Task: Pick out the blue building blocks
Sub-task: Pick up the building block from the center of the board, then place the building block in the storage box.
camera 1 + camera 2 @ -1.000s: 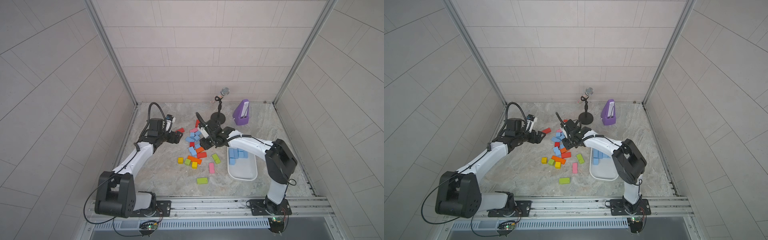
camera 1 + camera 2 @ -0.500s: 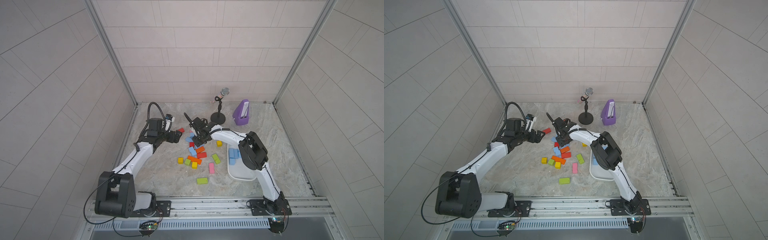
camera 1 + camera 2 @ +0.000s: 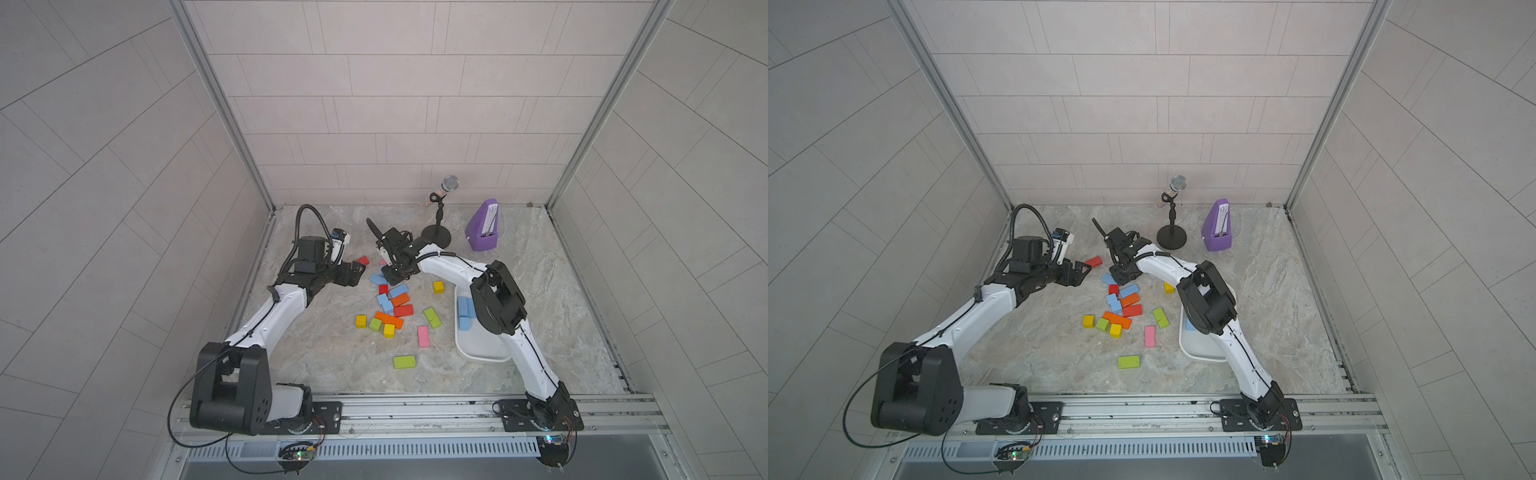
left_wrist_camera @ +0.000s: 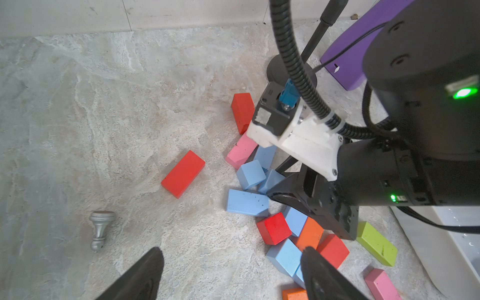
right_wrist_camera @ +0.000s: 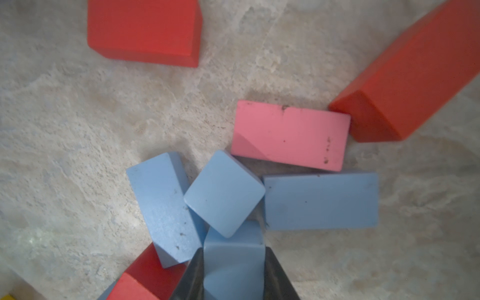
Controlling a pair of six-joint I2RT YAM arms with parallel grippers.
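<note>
**Top views, then wrist views: right gripper pinching a blue block**

In both top views: right gripper low over the far end of the scattered pile on the desk, among loose blue building blocks mixed with red, orange, yellow, green and pink ones. More blue ones in the white tray, partly under the right arm. Left gripper just beside the pile, near a red brick. Purple metronome and microphone stand by the back wall.

Left wrist view: left gripper spread wide, nothing between its fingers. Silver chess pawn alone on the desk, well apart from the blocks.

Right wrist view: right gripper pressed onto the blue block, one finger on each side. Blue cube overlapping that block's far end, a blue brick on either side, a pink brick just beyond.
</note>
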